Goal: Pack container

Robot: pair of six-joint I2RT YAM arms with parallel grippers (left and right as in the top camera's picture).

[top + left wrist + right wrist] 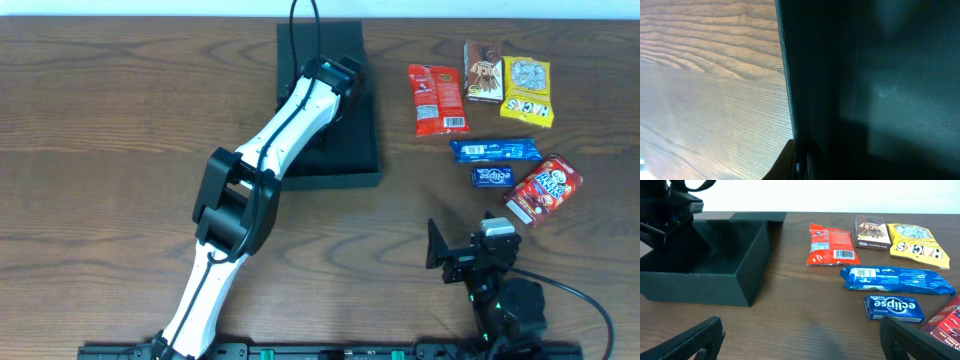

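Note:
The container [330, 178] is a dark, shallow box at the table's back middle, open, with its flap lid lying behind it. It also shows in the right wrist view [695, 287], and its wall fills the left wrist view [880, 75]. My left gripper [340, 78] reaches over the box and its fingers [800, 167] are closed on the box's wall edge. It shows at the upper left of the right wrist view [675, 200]. My right gripper [465, 250] is open and empty [805, 345] above bare table, near the front right.
Snacks lie to the right of the box: a red packet [437, 98], a brown packet [483, 72], a yellow HACKS bag [526, 90], a blue bar [494, 150], an Eclipse mint box [491, 177] and a red carton [543, 188].

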